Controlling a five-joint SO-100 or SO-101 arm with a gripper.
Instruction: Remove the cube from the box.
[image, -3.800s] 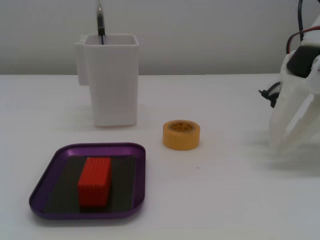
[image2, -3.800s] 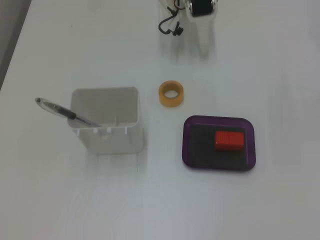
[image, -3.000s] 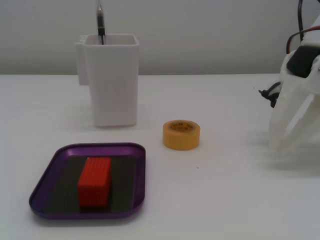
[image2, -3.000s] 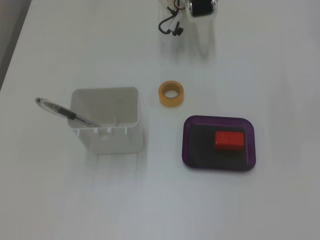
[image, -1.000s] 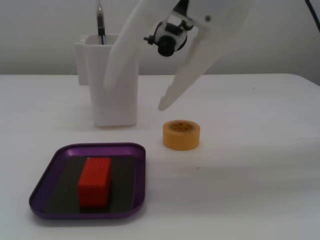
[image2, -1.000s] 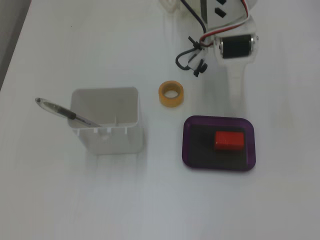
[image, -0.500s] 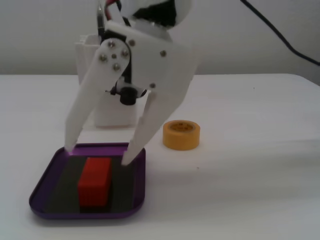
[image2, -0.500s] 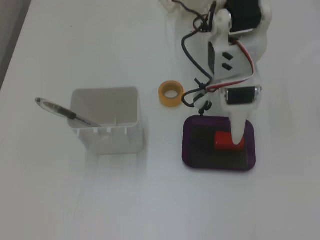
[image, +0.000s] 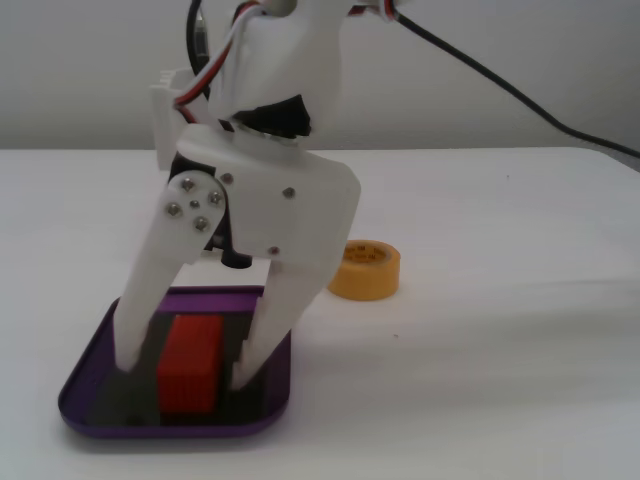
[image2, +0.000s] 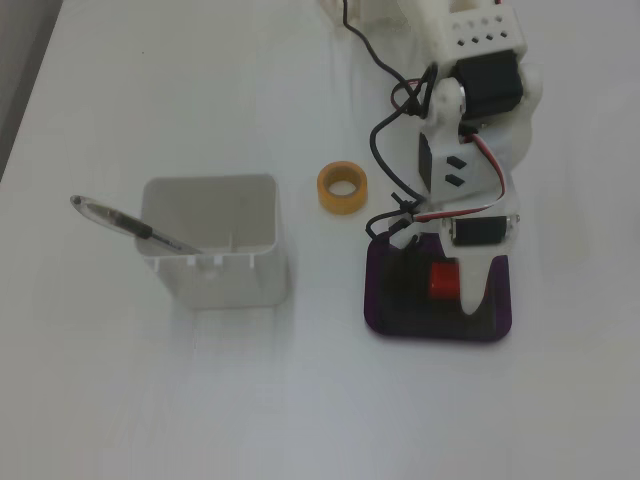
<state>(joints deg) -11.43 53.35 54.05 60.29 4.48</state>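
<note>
Your gripper (image: 185, 375) reaches down into the purple box (image: 90, 352), its fingers (image: 130, 345) spread open on either side of the one red cube (image: 189, 362), apparently ready to close. The cube stands inside the box. One yellow tape roll (image: 366, 269) lies behind the box on the tabletop (image: 500, 350).

The small red ribbed plastic cube (image: 189, 364) looks matt. The shallow purple tray (image: 92, 352) has a faint metallic sheen, possibly painted metal. The white plastic gripper (image: 184, 372) appears smooth, the white table (image: 500, 330) matt.
</note>
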